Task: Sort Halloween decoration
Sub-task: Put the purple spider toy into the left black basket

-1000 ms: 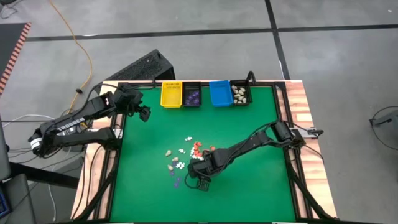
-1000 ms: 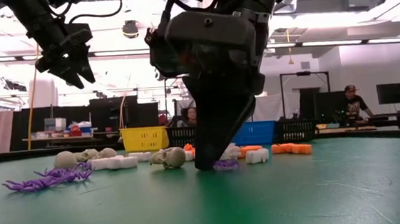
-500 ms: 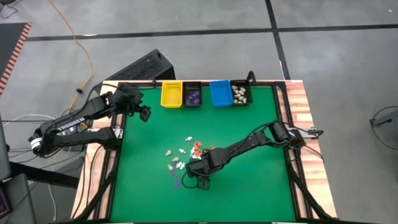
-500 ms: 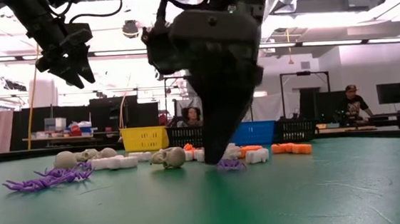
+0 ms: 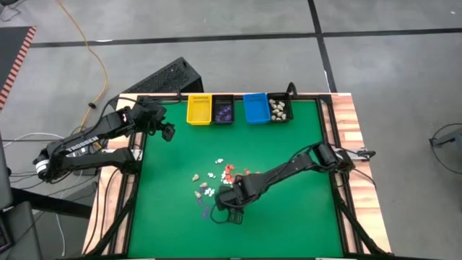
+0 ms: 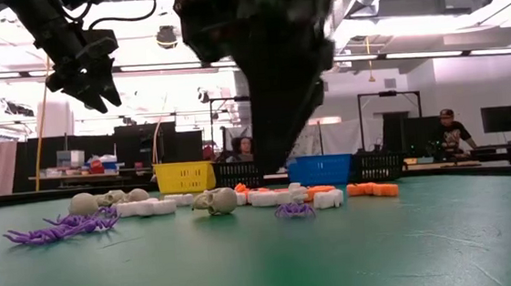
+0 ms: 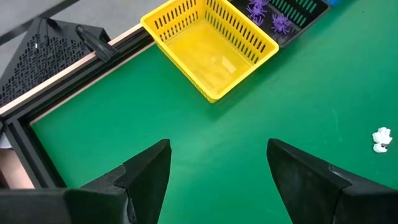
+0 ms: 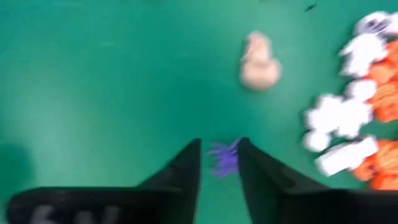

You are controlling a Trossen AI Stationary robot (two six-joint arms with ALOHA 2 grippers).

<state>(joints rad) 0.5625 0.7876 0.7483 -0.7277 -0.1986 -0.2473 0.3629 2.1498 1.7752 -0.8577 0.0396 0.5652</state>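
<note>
- Right gripper [image 8: 219, 163] hangs low over the green desk [image 5: 289, 224], at the near edge of the scattered small plastic Halloween decoration pieces [image 5: 216, 180]; fingers slightly apart, a tiny purple spider piece [image 8: 225, 157] lying between the tips, not visibly clamped.
- Left gripper [image 7: 217, 163] hovers at far left beside the yellow slatted plastic bin [image 7: 211, 46]; fingers wide apart, empty.

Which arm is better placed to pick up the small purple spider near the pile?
The right. Its gripper hangs over the purple spider, fingers straddling it. The left gripper waits open, far off by the yellow bin.
</note>
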